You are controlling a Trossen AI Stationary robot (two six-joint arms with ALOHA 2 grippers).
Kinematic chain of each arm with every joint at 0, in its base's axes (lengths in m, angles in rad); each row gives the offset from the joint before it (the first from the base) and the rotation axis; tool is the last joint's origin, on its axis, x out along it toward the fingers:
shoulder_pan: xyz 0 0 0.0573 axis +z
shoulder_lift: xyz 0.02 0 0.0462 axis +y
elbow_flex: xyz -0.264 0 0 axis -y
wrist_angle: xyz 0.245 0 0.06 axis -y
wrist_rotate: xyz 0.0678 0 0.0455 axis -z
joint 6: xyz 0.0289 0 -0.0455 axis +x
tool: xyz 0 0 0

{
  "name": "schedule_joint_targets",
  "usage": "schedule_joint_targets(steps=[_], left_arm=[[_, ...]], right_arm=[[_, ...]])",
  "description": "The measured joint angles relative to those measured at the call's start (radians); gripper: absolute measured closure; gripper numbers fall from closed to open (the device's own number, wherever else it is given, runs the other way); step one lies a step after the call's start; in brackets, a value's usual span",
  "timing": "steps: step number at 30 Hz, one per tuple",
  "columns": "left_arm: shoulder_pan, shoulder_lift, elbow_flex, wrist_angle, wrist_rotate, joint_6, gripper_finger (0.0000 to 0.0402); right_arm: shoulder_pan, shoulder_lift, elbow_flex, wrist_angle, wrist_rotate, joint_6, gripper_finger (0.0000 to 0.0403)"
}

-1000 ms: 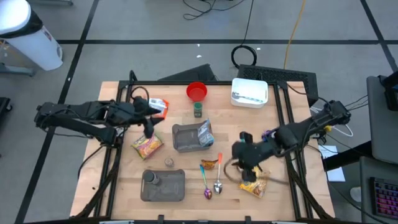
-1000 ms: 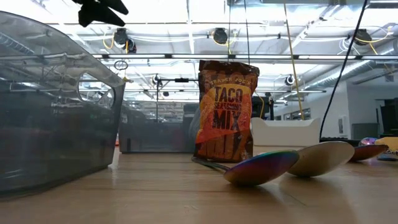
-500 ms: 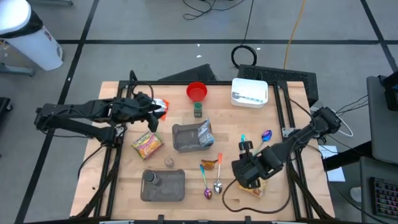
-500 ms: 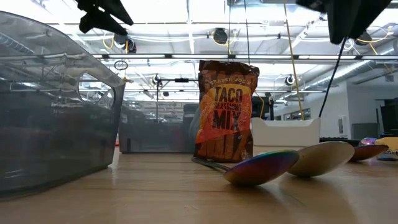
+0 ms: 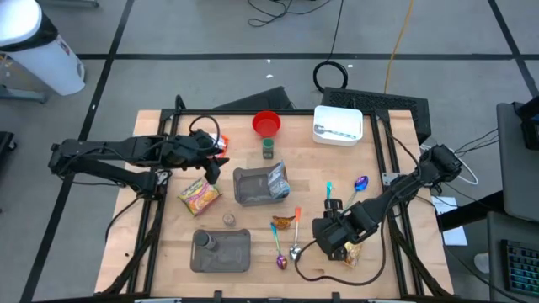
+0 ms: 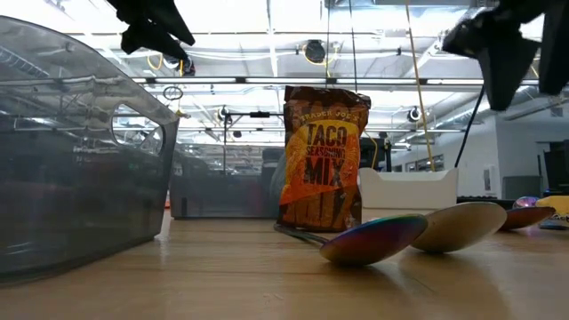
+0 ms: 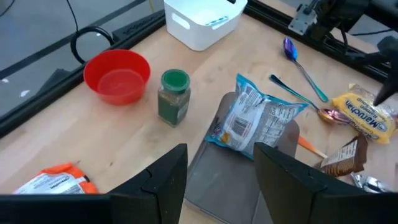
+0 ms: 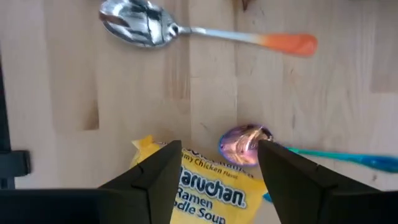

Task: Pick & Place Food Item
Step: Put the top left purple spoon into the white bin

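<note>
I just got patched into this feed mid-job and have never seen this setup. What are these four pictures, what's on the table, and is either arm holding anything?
Two dark robot arms work at a wooden table. One picture looks straight down, one looks level across the tabletop, and two come from cameras on the wrists. The left gripper hovers open and empty above the table, left of a grey tray holding a blue-white packet. The right gripper is open directly above a yellow ramen packet, not gripping it. Nearby lie spoons, a red bowl, a green spice jar and a white bin.

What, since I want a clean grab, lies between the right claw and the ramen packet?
Nothing visible does: the open right claw hangs directly over the ramen packet. Only a purple-bowled spoon lies at the packet's edge, close beside the claw.
</note>
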Motion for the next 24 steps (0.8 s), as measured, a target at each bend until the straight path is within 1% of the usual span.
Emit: schedule_joint_targets(steps=[6, 9, 13, 18, 22, 24], left_arm=[[0.000, -0.020, 0.000, -0.001, 0.000, 0.003, 0.0211], [0.000, -0.021, 0.000, -0.004, 0.000, 0.003, 0.0211], [0.000, -0.022, 0.000, -0.003, 0.024, 0.005, 0.0211], [0.000, -0.022, 0.000, -0.004, 0.026, 0.005, 0.0211], [0.000, -0.022, 0.000, -0.003, 0.026, 0.005, 0.0211], [0.000, -0.022, 0.000, -0.003, 0.027, 0.005, 0.0211]], right_arm=[[0.003, 0.000, -0.104, 0.111, 0.025, 0.060, 0.0206], [0.003, 0.000, -0.135, 0.119, 0.025, 0.066, 0.0214], [0.003, 0.000, -0.164, 0.125, 0.025, 0.067, 0.0223], [0.003, 0.003, -0.198, 0.185, 0.025, 0.065, 0.0232], [0.003, 0.038, -0.198, 0.185, 0.020, 0.051, 0.0234], [0.002, 0.063, -0.198, 0.197, -0.006, 0.038, 0.0234]])
